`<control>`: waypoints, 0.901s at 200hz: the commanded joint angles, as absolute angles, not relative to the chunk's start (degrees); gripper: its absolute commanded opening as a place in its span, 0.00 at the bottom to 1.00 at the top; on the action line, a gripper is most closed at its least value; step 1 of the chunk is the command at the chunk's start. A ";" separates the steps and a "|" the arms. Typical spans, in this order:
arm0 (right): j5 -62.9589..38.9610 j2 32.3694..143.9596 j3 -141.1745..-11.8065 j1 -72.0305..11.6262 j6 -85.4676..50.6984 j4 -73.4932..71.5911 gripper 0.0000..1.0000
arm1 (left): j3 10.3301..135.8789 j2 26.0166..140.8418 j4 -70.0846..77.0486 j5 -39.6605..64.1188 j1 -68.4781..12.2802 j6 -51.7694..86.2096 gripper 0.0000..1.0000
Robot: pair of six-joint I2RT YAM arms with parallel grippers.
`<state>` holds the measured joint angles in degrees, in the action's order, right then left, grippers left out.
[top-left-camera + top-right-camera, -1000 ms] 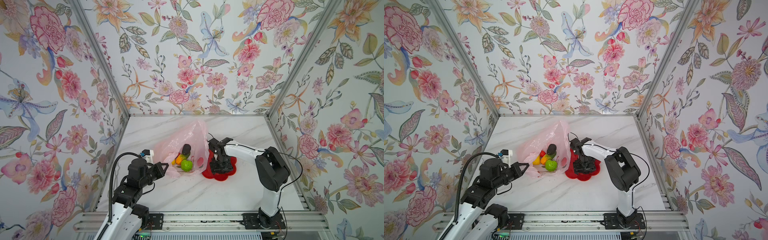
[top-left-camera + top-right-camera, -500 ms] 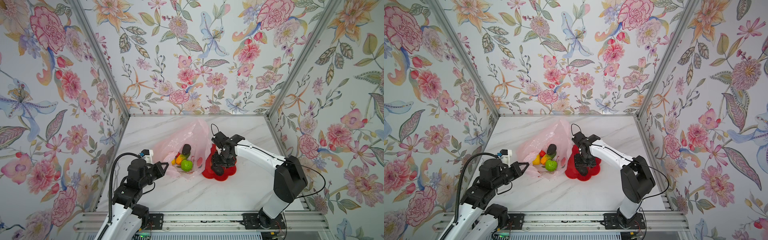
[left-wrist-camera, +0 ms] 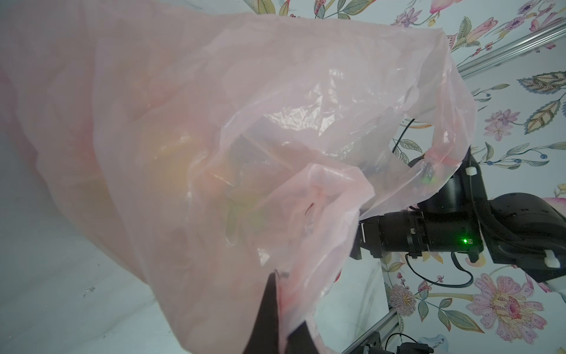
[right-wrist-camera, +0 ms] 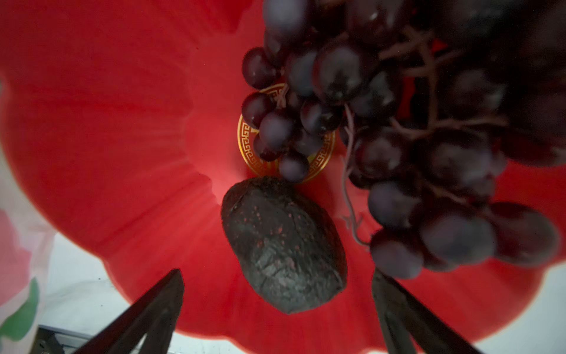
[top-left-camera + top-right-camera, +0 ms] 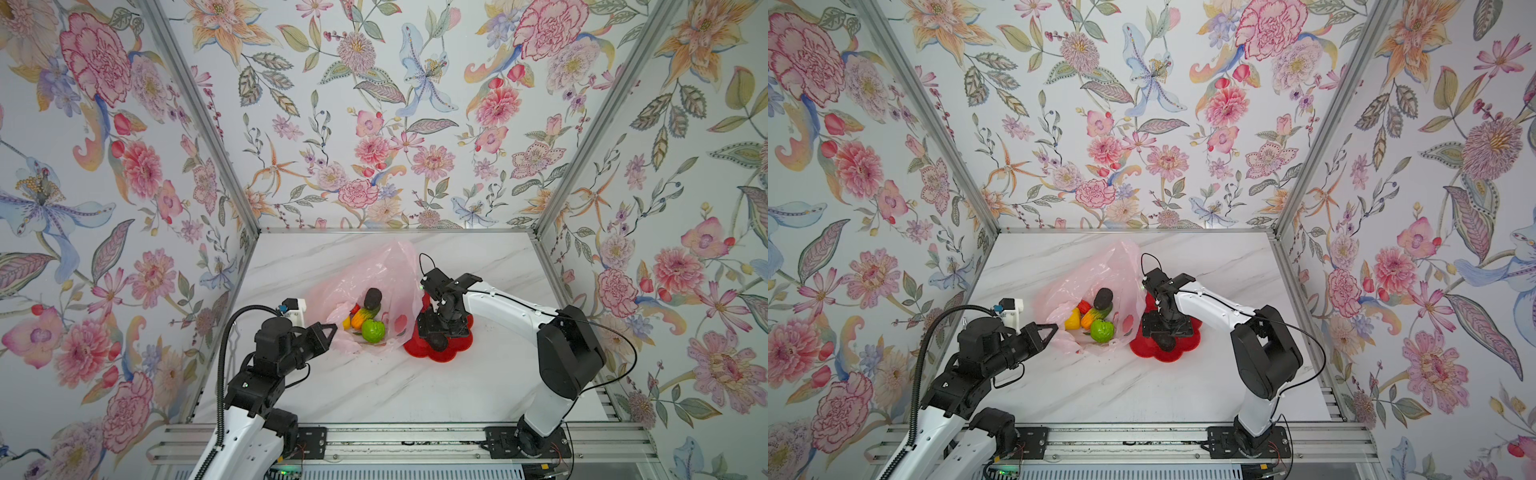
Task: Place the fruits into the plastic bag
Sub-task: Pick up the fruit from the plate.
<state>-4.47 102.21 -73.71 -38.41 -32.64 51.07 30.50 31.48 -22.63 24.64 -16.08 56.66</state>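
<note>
Two fruits lie on the red dish (image 5: 455, 353) mid-tabletop: avocado (image 4: 284, 245) and grapes (image 4: 428, 153). Right gripper (image 4: 275, 272) hovers spread wide over the avocado; next, lower and close. Left gripper (image 5: 328, 330) pinches the plastic bag (image 5: 386, 274) beside the dish.

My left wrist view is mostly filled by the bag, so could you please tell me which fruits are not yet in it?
Observer: Two. An avocado and grapes lie in the red dish beside the bag.
Operator: Thank you. Is the right gripper holding either?
Observer: No, the right gripper is open above the avocado, gripping nothing.
Operator: And what is inside the bag?
Observer: A lime, a lemon, a mango, a red fruit and a second avocado.
</note>
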 commanded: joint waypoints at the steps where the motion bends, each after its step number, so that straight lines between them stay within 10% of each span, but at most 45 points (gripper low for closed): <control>1: -3.72 104.98 -74.68 -38.80 -32.98 50.57 0.97 | 29.90 30.63 -22.04 23.27 -15.58 57.55 0.00; 74: -2.48 110.21 -76.84 -38.58 -32.24 49.98 0.80 | 30.34 30.82 -21.05 22.47 -15.60 58.36 0.00; 122: -1.85 105.99 -75.87 -38.83 -32.65 49.93 0.43 | 30.64 32.39 -19.96 22.79 -15.56 57.99 0.00; 180: -5.31 94.35 -70.89 -37.44 -34.45 50.46 0.41 | 29.82 31.68 -19.08 22.70 -15.56 58.71 0.00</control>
<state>-3.88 100.16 -72.93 -38.30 -32.99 49.82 30.50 32.14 -20.62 23.38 -16.08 58.00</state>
